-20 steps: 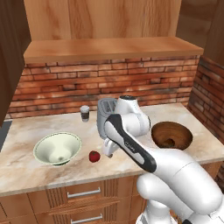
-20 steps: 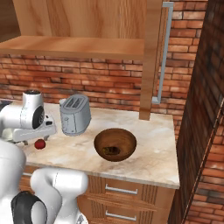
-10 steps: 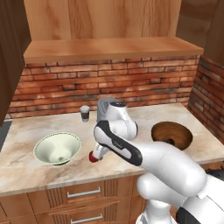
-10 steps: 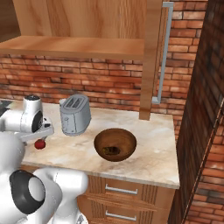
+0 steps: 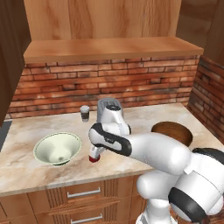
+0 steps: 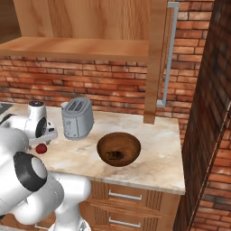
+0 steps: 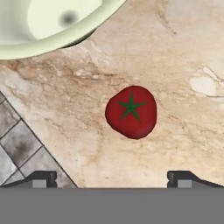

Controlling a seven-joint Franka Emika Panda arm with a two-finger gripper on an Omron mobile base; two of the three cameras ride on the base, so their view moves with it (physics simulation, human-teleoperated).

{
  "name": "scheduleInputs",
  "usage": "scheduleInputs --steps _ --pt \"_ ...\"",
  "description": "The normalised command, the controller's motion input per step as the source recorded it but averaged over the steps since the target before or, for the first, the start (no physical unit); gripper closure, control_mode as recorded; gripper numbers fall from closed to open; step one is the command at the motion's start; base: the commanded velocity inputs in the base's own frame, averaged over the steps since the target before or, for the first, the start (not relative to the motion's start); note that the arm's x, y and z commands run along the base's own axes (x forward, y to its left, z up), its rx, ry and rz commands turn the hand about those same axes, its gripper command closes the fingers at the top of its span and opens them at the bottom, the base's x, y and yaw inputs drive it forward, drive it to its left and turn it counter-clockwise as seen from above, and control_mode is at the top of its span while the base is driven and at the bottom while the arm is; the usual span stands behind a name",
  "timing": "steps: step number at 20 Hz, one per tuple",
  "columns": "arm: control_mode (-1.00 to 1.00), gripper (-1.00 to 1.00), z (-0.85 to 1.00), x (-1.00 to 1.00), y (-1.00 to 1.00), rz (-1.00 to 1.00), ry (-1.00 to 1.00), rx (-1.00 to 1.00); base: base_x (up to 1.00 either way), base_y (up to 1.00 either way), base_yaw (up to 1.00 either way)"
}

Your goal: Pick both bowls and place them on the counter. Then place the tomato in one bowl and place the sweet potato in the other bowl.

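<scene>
Two dark fingertips of the gripper are standing wide apart, gripping nothing, and hovering above the tomato, which is lying on the marble counter. Just beside the tomato, the white and green bowl is sitting upright on the counter. Well apart to the right, the dark brown bowl is holding the sweet potato.

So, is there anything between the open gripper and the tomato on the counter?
Nothing visible. The gripper is open above the tomato, with only bare counter around it; the white bowl sits clear beside.
</scene>
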Motion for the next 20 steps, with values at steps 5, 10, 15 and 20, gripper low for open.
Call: scheduleInputs --steps 5,10,15,20 --pt "-1.00 -1.00 -0.28 0.25 0.18 0.00 -0.02 0.00 0.00 0.00 0.00" --pt "-1.00 -1.00 -0.28 0.23 0.13 0.00 -0.01 0.00 0.00 0.00 0.00" --pt "-1.00 -1.00 -0.24 0.28 0.13 0.00 -0.01 0.00 0.00 0.00 0.00" --pt "-1.00 -1.00 -0.18 0.11 0.09 0.00 0.00 0.00 0.00 0.00 0.00"
